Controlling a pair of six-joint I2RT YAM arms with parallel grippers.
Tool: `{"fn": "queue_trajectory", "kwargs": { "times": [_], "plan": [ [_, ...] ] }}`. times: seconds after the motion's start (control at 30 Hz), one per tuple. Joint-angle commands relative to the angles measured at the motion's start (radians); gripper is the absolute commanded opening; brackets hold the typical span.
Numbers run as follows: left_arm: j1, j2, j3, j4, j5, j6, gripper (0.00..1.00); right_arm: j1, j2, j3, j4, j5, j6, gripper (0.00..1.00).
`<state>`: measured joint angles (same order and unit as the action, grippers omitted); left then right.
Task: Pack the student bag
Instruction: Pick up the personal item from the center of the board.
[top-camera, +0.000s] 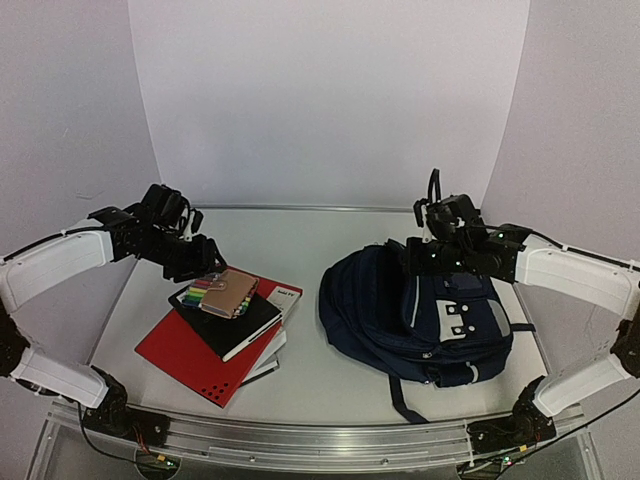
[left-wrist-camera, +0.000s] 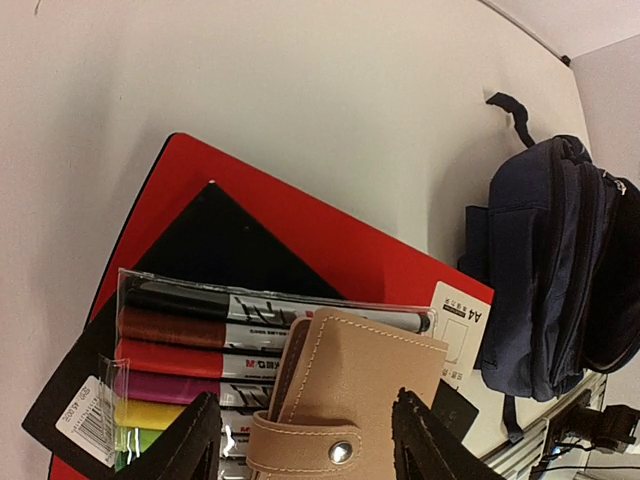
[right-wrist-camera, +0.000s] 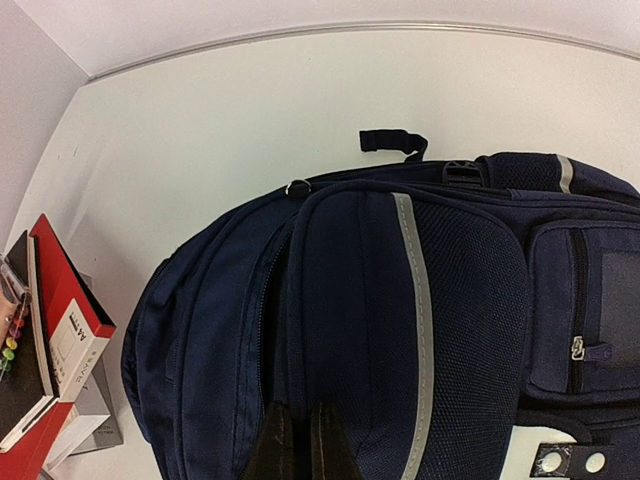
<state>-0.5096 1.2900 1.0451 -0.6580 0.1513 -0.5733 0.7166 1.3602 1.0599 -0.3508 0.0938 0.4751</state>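
While the left gripper (left-wrist-camera: 305, 405) straddles the wallet (left-wrist-camera: 360, 370) with jaws spread — a gap shows on one side, so no clamp yet — it should centre and seat low before closing, or it will drag the marker pack (left-wrist-camera: 190, 340) underneath. The pack sits on a notebook (left-wrist-camera: 210, 240), which sits on a red folder (left-wrist-camera: 330, 240). The right gripper (right-wrist-camera: 297, 440) is closed, tips against the bag (right-wrist-camera: 400, 330) by the zip; can't tell if fabric is pinched. The bag lies on the right side of the table (top-camera: 300, 240), well apart from the stack — get its mouth held wide first.
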Motion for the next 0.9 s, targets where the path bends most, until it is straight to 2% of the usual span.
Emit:
{"fn": "queue_trajectory", "kwargs": {
  "times": [0.0,0.43,0.7,0.87],
  "plan": [
    [0.013,0.018,-0.010,0.008,0.035,0.012,0.53,0.000,-0.016,0.033,0.119,-0.003,-0.006,0.00],
    [0.038,0.100,-0.020,0.077,0.136,0.023,0.44,0.000,-0.013,0.034,0.120,-0.012,-0.007,0.00],
    [0.039,0.104,-0.033,0.101,0.196,0.045,0.18,0.000,-0.015,0.033,0.121,-0.002,-0.007,0.00],
    [0.039,0.031,-0.077,0.176,0.251,0.034,0.08,0.000,-0.013,0.039,0.121,0.002,-0.004,0.00]
  ]
}}
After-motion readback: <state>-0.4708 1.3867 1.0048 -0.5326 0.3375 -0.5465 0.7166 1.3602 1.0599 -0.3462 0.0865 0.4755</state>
